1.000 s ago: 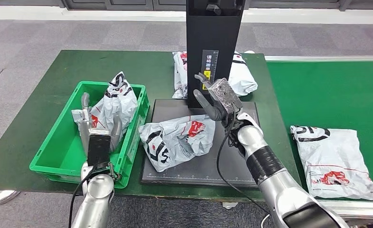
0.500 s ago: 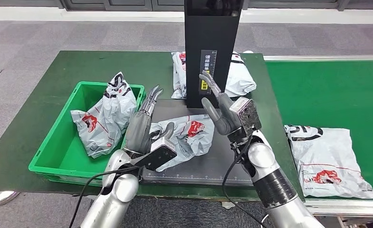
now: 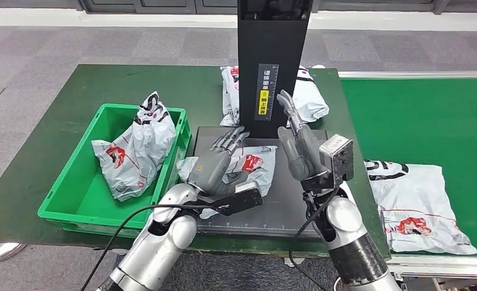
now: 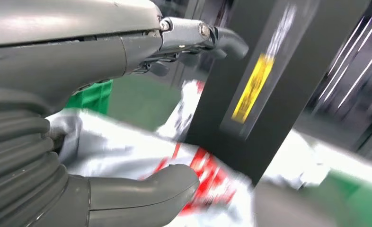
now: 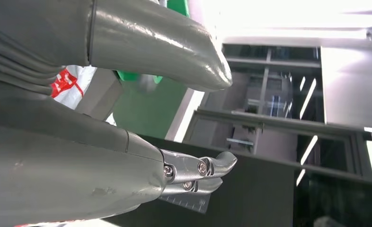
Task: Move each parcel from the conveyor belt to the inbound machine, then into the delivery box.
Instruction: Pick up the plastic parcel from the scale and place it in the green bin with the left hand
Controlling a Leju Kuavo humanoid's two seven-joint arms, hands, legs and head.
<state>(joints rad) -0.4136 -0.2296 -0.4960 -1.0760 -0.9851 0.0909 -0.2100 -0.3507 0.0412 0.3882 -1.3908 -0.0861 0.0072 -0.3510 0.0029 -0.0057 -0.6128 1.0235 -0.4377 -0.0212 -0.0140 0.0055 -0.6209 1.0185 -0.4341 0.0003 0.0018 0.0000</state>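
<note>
On the counter point(image 3: 54, 121): a green delivery box point(image 3: 72, 194) sits at the left, the black inbound machine point(image 3: 272, 60) stands mid-counter, its dark platform point(image 3: 284, 200) stretching toward the robot.
Delivery box contents: one white parcel point(image 3: 136, 145) with red and black print, propped against the box's right wall, top corner poking above the rim.
Platform contents: a second, crumpled parcel point(image 3: 248, 165) lies flat just in front of the machine's column.
Left hand point(image 3: 215, 167): right over that crumpled parcel, fingers point(image 3: 230, 138) stretched out and apart, reaching toward the column; in the left wrist view the thumb point(image 4: 141, 191) hovers above the plastic, nothing clamped.
Right hand point(image 3: 303, 145): raised beside the platform's right edge, fingers point(image 3: 287, 106) straight and close together, pointing up at the column, holding nothing.
Behind the column: another white bagged parcel point(image 3: 309, 97) on the counter.
Conveyor belt point(image 3: 424, 121): green, at the right, carrying one flat parcel point(image 3: 418, 206) near its front edge.
</note>
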